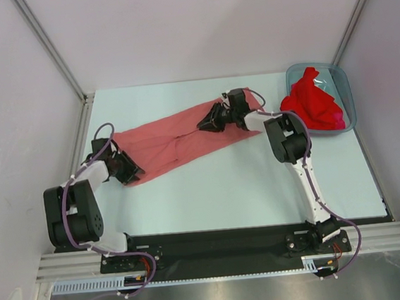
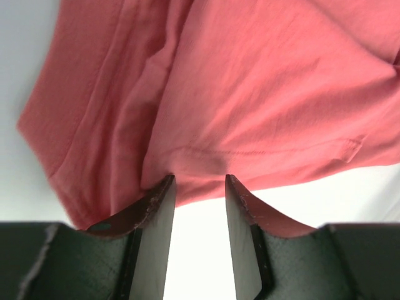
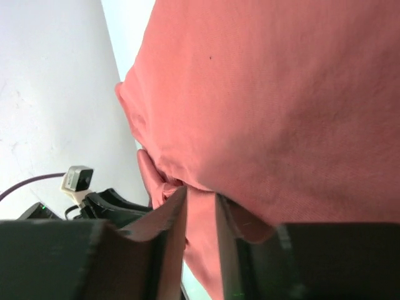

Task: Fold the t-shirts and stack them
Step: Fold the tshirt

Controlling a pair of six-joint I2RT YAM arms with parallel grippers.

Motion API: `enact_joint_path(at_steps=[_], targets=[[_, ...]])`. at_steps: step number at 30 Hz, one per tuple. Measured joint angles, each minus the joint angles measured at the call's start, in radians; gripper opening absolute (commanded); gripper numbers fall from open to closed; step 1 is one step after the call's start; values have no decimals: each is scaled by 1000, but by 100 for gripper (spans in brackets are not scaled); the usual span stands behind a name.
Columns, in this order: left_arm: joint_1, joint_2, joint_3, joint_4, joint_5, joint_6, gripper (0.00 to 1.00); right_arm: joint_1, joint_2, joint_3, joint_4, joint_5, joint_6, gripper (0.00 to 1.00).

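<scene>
Right gripper (image 3: 201,195): narrow, its two dark jaws slightly apart at a fold of the salmon-pink cloth t-shirt (image 1: 171,142); a strip of pink cloth runs down between them.
Shirt at right gripper: bunched at the fingertips and spreading away from them as a broad, smooth sheet.
Left gripper (image 2: 200,181): jaws partly apart, with bare pale surface showing between them.
Shirt at left gripper: its stitched hem lies right across the fingertips (image 2: 159,209) and cloth lies beyond the fingers; I cannot tell whether the hem is pinched.
Shirt overall: a long slanting band on the pale table (image 1: 225,190), left gripper at its near-left end, right gripper on its far-right part.
Other shirts: bright red cloth t-shirts (image 1: 314,103) heaped, unfolded, in the translucent blue-grey plastic bin (image 1: 345,86).
Bin: far-right corner of the table, beside the right arm and apart from the pink shirt.
</scene>
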Motion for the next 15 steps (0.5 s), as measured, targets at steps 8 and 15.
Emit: enact_joint_path(at_steps=[8, 15], targets=[[0, -207, -6, -93, -91, 8, 69, -33, -127, 67, -354, 82, -209, 66], [2, -340, -6, -157, -148, -23, 69, -119, -393, 41, -733, 334, -473, 70]])
